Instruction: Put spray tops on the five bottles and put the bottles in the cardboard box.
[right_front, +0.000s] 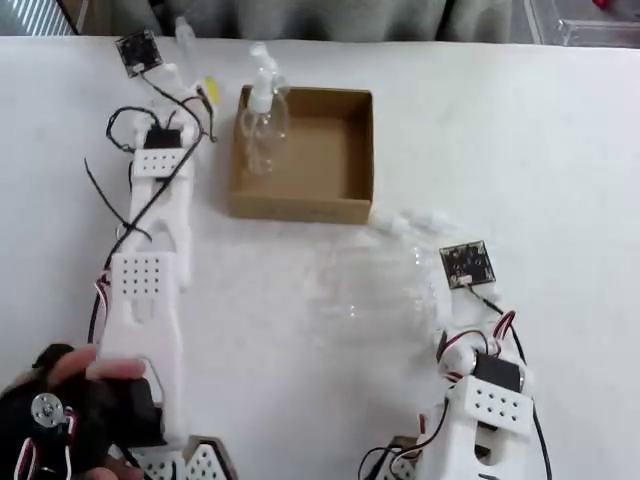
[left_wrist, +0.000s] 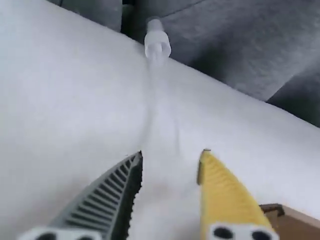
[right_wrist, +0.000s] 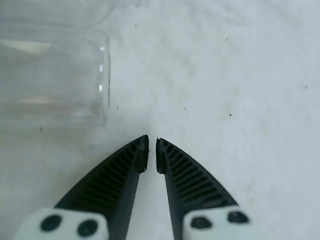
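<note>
A cardboard box sits at the middle back of the table. Two clear bottles with spray tops stand in its left corner. My left gripper is open, its grey and yellow fingers on either side of a clear topless bottle lying on the table, neck pointing away. In the high view that bottle lies near the far edge, left of the box. My right gripper is shut on nothing, just above the table beside another clear bottle lying on its side.
Several more clear bottles lie faintly visible on the white table between the box and the right arm. The left arm stretches along the table's left side, trailing black cables. A box corner shows by the yellow finger.
</note>
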